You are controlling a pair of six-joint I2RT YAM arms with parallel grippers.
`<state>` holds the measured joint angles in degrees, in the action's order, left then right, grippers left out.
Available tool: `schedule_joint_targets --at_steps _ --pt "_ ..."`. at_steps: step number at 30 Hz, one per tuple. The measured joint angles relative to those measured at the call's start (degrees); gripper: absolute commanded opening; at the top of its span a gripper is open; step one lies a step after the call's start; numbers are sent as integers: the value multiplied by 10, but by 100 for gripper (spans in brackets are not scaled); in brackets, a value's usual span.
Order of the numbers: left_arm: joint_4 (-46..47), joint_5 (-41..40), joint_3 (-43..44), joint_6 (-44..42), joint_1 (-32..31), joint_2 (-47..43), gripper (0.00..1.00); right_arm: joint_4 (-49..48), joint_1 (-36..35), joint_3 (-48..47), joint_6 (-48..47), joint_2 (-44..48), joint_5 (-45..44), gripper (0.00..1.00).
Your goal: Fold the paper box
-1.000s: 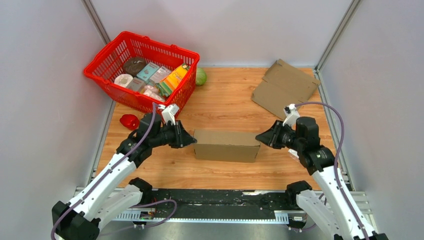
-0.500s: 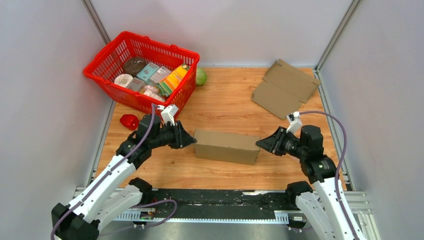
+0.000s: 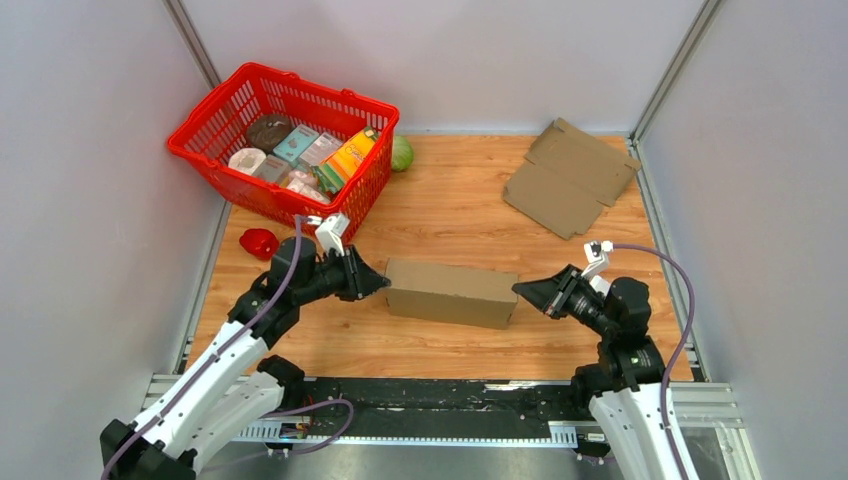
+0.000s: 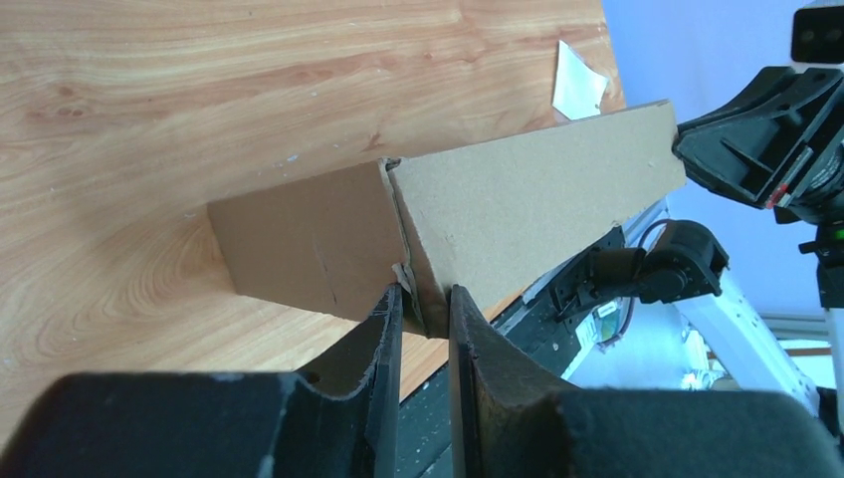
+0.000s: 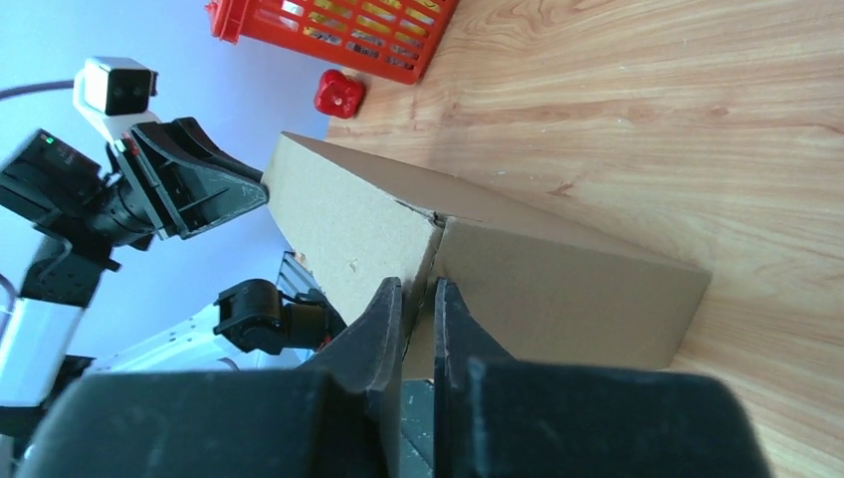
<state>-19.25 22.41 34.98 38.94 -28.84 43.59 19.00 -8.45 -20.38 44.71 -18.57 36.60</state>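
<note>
The brown paper box [image 3: 452, 292] lies folded shut as a long block in the middle of the table, slightly skewed. My left gripper [image 3: 383, 283] is at its left end, nearly shut, with a cardboard edge pinched between the fingers in the left wrist view [image 4: 423, 299]. My right gripper [image 3: 518, 288] is at the right end, jaws narrowly shut on the box's corner edge in the right wrist view [image 5: 420, 289]. The box fills the middle of both wrist views [image 4: 518, 209] [image 5: 557, 279].
A red basket [image 3: 320, 92] with several packaged goods stands at the back left, with a green ball [image 3: 401, 153] beside it. A small red object [image 3: 260, 242] lies by the left arm. A flat cardboard sheet [image 3: 570, 175] lies at the back right.
My right arm has turned with its gripper still at the box's right end, and the box has barely moved. My left gripper has shifted slightly, staying at the left end.
</note>
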Motion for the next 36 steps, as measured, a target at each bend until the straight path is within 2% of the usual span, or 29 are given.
schedule_joint_targets --at_steps 1,3,4,6,7,8,9,12,16,23,25,27,29,32,36 --pt "0 -3 -6 5 0 -8 20 -2 0 3 8 1 2 33" --pt "0 -13 -17 19 0 -32 25 -5 0 10 29 0 14 35" --pt "-5 -24 -25 25 1 -50 33 -5 0 17 43 -1 30 44" --pt "-28 -39 -39 39 1 -99 41 17 -5 20 65 4 59 54" --pt "-56 -46 -45 46 0 -130 51 44 -9 18 70 9 73 64" --pt "-83 -49 -49 50 0 -155 60 82 -15 16 75 21 92 70" --pt "-120 -54 -50 57 -1 -180 65 110 -19 16 78 31 103 74" --pt "-187 -58 -47 57 -3 -205 67 193 -27 16 86 56 124 80" --pt "-265 -52 -14 54 -4 -198 67 227 -27 23 95 58 136 93" --pt "-392 -68 110 17 -4 -224 68 248 -27 1 89 14 134 98" --pt "-400 -68 126 12 -4 -223 68 247 -27 1 83 -7 133 97" --pt "-384 -55 112 16 -4 -214 71 235 -27 3 79 -39 129 96" --pt "-331 -27 64 26 -4 -188 73 213 -28 10 70 -74 118 93" --pt "-259 -14 -17 44 -13 -105 73 199 -42 10 47 -137 87 84" --pt "-186 -35 -74 71 -57 -43 74 163 -117 10 37 -203 31 83"
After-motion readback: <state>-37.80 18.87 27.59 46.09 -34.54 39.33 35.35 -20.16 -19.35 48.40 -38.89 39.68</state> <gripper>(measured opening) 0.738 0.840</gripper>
